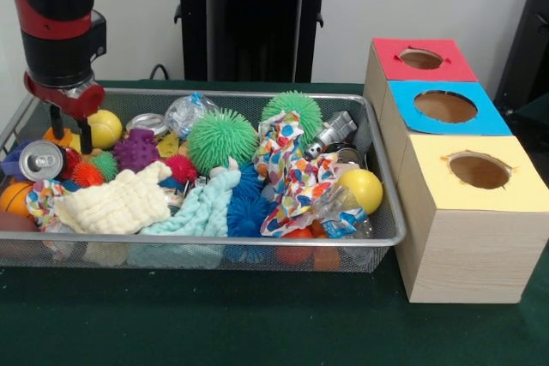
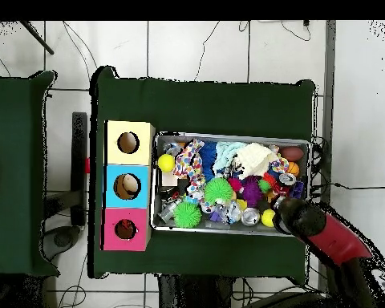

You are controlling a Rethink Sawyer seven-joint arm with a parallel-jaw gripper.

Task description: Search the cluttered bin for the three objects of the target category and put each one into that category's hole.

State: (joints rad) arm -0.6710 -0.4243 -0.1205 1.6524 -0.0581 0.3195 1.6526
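The wire mesh bin (image 1: 214, 243) is full of clutter and also shows in the overhead view (image 2: 228, 135). My gripper (image 1: 70, 130) hangs over the bin's far left corner in the front view, fingers apart and reaching down among the objects, holding nothing. A small orange patch (image 1: 58, 137) lies just under the fingers; I cannot tell if it is a plush animal. No striped or pink-snouted plush shows clearly. The red-topped box (image 1: 390, 62) with its round hole (image 1: 420, 58) stands farthest back on the right. In the overhead view the arm (image 2: 301, 218) covers the gripper.
Blue-topped (image 1: 480, 122) and yellow-topped (image 1: 523, 182) boxes stand in front of the red one. The bin holds green spiky balls (image 1: 221, 139), yellow balls (image 1: 103, 129), a drink can (image 1: 40, 160), cream (image 1: 116, 203) and aqua (image 1: 199, 210) cloths, and a spotted cloth (image 1: 287, 169).
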